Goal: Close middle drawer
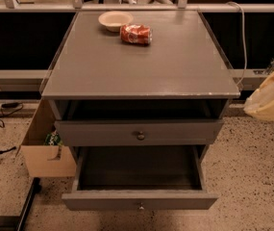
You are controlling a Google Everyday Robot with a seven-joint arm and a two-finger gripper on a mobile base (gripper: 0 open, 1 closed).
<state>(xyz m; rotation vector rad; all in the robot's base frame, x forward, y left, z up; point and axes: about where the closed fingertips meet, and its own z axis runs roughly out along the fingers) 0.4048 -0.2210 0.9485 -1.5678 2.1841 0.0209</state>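
counter (pixel 141 66) grey top, 2 things by its rear edge | middle drawer (pixel 103 201) pulled far out beyond the counter's front edge | uppermost drawer (pixel 103 132) under the front edge, slightly out | bowl (pixel 115 20) at rear edge, left of centre | red can (pixel 136 34) lying just beside the bowl | gripper at the right edge of the view, holding nothing
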